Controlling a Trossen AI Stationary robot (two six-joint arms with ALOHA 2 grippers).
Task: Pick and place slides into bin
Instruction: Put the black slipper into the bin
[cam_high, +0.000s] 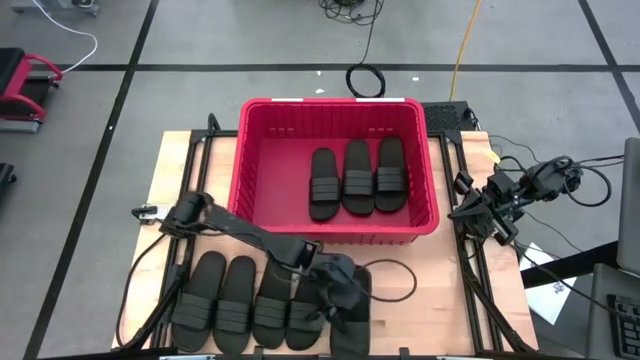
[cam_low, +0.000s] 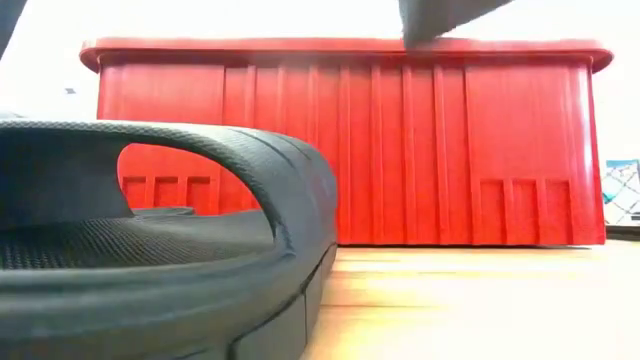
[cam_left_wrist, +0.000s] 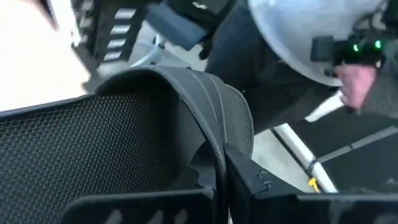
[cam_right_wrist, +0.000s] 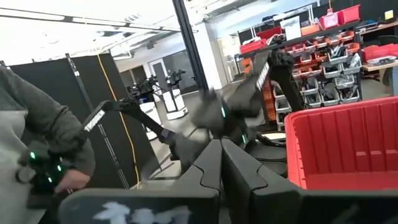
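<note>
Only the left wrist view shows the left gripper (cam_left_wrist: 227, 177) clamped on the ribbed strap of a black rubber slide sandal (cam_left_wrist: 124, 143); the high view places it at the right end of the row along the wooden worktop's (cam_high: 450, 290) front edge. The large red ribbed plastic bin (cam_high: 262, 165) at the back edge holds three sandals (cam_high: 358, 178) abreast. The right gripper (cam_right_wrist: 221, 155), fingers pressed together, waits off the right edge.

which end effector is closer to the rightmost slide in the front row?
Left. The left end effector is right on that slide; the right end effector sits beyond the bin's right side, shut.
</note>
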